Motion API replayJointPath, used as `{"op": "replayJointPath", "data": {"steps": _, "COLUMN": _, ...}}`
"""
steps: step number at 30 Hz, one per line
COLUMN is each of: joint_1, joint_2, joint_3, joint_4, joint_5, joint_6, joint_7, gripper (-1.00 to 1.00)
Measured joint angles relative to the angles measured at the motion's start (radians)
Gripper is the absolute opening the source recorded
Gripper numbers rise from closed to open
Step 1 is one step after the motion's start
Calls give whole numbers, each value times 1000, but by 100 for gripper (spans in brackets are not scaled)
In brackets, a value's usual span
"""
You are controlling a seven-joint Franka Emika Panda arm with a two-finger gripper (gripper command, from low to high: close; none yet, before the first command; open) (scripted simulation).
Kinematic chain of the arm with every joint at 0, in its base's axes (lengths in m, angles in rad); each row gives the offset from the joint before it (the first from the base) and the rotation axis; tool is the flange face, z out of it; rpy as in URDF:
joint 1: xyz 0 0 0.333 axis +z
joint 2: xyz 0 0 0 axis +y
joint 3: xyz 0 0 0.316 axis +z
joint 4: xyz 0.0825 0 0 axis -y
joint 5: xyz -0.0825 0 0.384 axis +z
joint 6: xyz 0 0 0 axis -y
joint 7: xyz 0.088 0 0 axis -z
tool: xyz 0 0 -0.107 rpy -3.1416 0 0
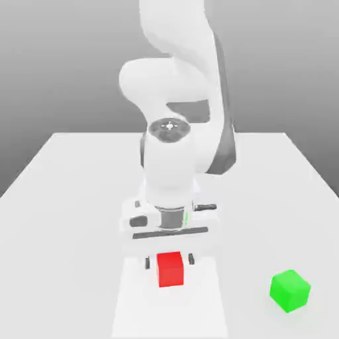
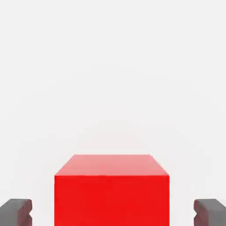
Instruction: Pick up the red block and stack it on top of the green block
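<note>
My tool (image 1: 170,259) stands wide astride the red block (image 1: 170,269) on the counter (image 1: 66,198), fingers (image 2: 16,212) clear; closing off-centre could twist it; green block (image 1: 290,290) waits right, well apart.

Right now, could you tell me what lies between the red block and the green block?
Nothing: in the exterior view, just bare white table separates the red block from the green block.
</note>
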Motion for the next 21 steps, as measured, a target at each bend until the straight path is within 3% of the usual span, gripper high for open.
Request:
{"op": "replayJointPath", "data": {"steps": 5, "joint_1": -3, "joint_2": 7, "joint_3": 3, "joint_4": 1, "joint_5": -2, "joint_6": 6, "joint_7": 2, "gripper": -100}}
{"op": "replayJointPath", "data": {"steps": 12, "joint_1": 0, "joint_2": -214, "joint_3": -13, "joint_4": -28, "joint_5": -43, "joint_6": -186, "joint_7": 30, "gripper": -100}}
{"op": "replayJointPath", "data": {"steps": 17, "joint_1": 99, "joint_2": -183, "joint_3": 117, "joint_4": 119, "joint_5": -63, "joint_6": -302, "joint_7": -35, "gripper": -100}}
{"op": "replayJointPath", "data": {"steps": 21, "joint_1": 262, "joint_2": -125, "joint_3": 215, "joint_4": 265, "joint_5": -73, "joint_6": -393, "joint_7": -105, "gripper": -100}}
